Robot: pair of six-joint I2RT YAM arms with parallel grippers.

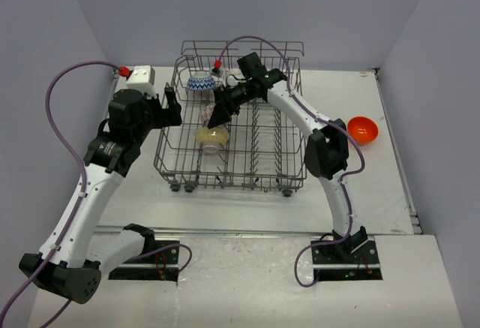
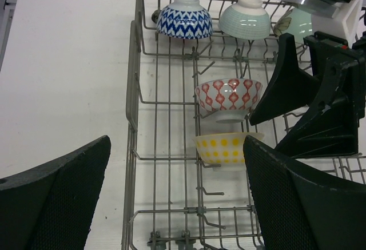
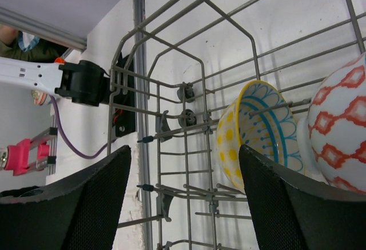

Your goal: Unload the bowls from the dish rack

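The grey wire dish rack (image 1: pixel 240 184) stands mid-table. It holds a blue-and-white bowl (image 2: pixel 184 18), two mint green bowls (image 2: pixel 245 18) (image 2: pixel 294 26), a red-and-white zigzag bowl (image 2: pixel 229 98) and a cream bowl with yellow dots (image 2: pixel 226 149). The orange-red bowl (image 1: pixel 363 129) lies on the table to the right of the rack. My right gripper (image 1: pixel 217 121) is open and empty inside the rack, just above the zigzag bowl (image 3: pixel 340 124) and the cream bowl (image 3: pixel 251 135). My left gripper (image 1: pixel 171 106) is open and empty at the rack's left wall.
A white camera with a red plug (image 1: pixel 140 79) sits on my left gripper. The rack's tall wire sides and upright tines (image 2: pixel 206 190) surround the bowls. Purple cables loop from both arms. Bare white table lies left and right of the rack.
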